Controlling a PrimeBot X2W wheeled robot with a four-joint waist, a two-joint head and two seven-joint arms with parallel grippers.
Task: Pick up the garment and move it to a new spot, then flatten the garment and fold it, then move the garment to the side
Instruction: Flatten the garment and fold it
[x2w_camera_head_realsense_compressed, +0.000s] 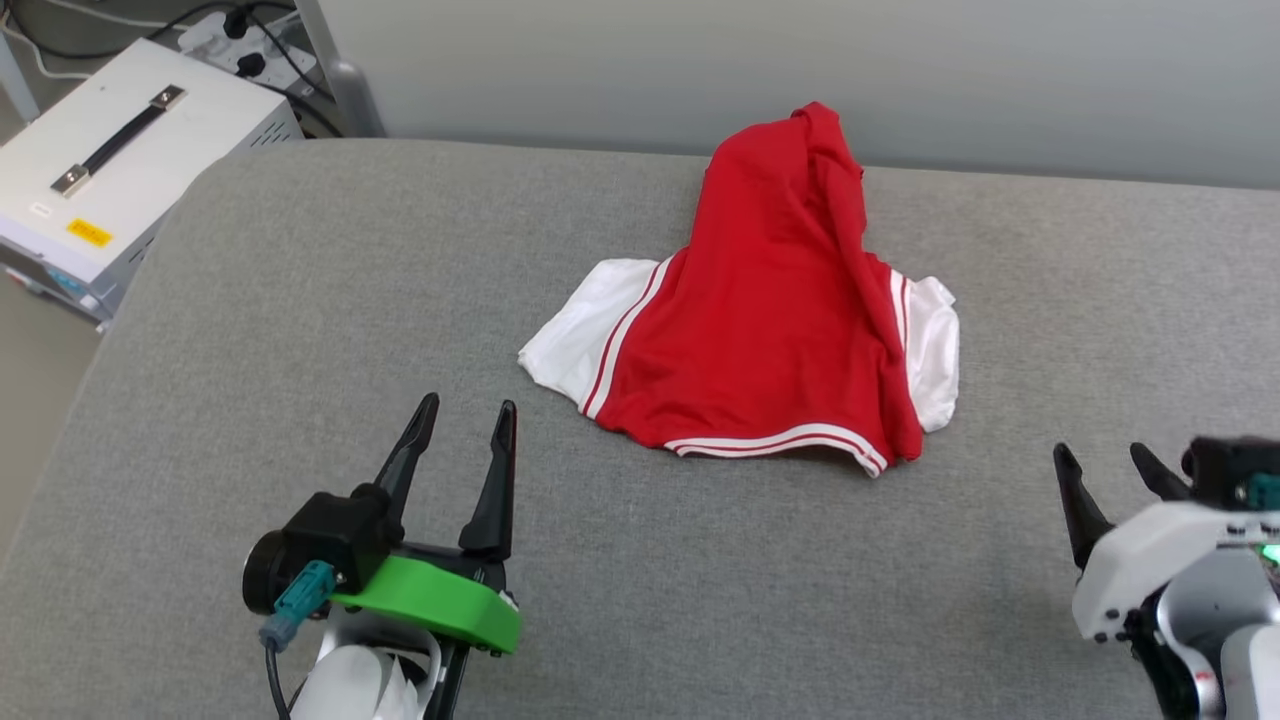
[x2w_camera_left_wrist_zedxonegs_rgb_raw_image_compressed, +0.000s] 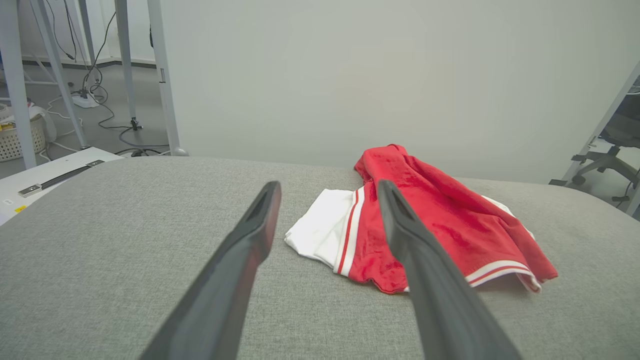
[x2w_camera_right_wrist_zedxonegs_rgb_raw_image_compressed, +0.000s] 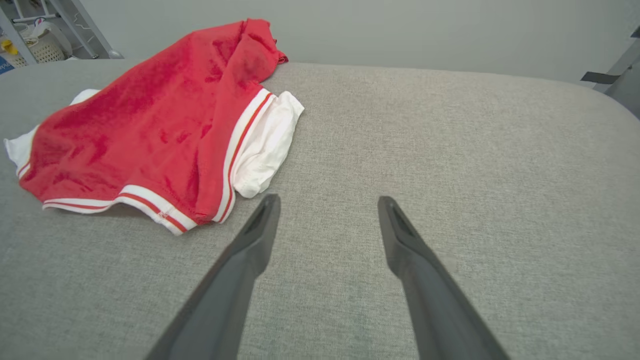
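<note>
Item: garment (x2w_camera_head_realsense_compressed: 770, 340), red with white sleeves, lying crumpled on our grey padded surface (x2w_camera_head_realsense_compressed: 300, 320), toward its far edge | our left gripper (x2w_camera_head_realsense_compressed: 470, 402): fingers spread, holding nothing, apart from cloth | our right gripper (x2w_camera_head_realsense_compressed: 1100, 450): fingers spread, holding nothing, apart from cloth

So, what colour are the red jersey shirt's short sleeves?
White, with red-striped trim; the head view shows the red jersey shirt best.

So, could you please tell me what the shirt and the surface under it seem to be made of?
The shirt looks like soft, matte knit cloth, perhaps jersey: it slumps in loose folds. The surface looks like grey woven upholstery fabric with a fine flecked weave; its rounded edge hints at padding.
</note>
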